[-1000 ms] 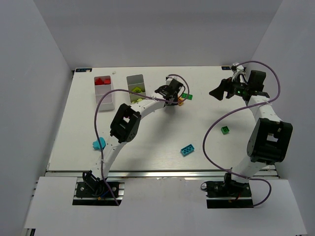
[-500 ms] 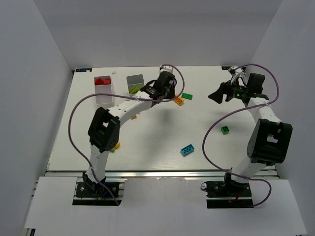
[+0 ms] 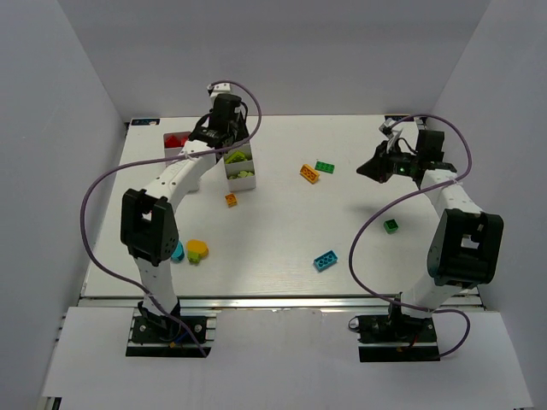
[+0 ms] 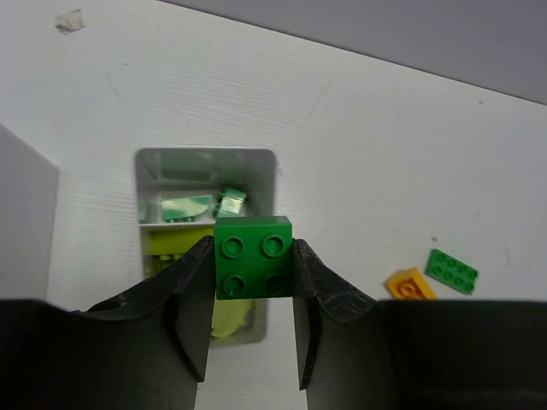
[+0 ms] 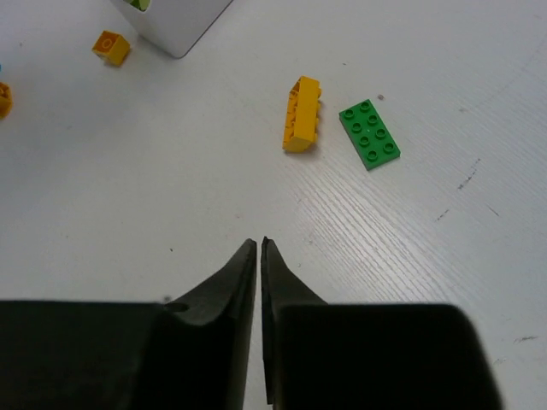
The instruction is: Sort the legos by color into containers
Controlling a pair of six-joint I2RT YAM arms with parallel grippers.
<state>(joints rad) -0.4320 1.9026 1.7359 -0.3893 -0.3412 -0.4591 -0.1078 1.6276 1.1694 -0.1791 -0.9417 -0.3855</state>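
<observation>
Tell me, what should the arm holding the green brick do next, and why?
Probably carry it a little farther forward, then open the jaws. The green brick is pinched in the left jaws above the tray. It appears to hang over the lime pieces rather than the far compartment's green pieces, so dropped here it might land with the wrong color.

Gloss against matt
The green brick [image 4: 253,256] looked smooth, glossy plastic; the white table [image 5: 410,248] showed a matt, finely grained finish.
</observation>
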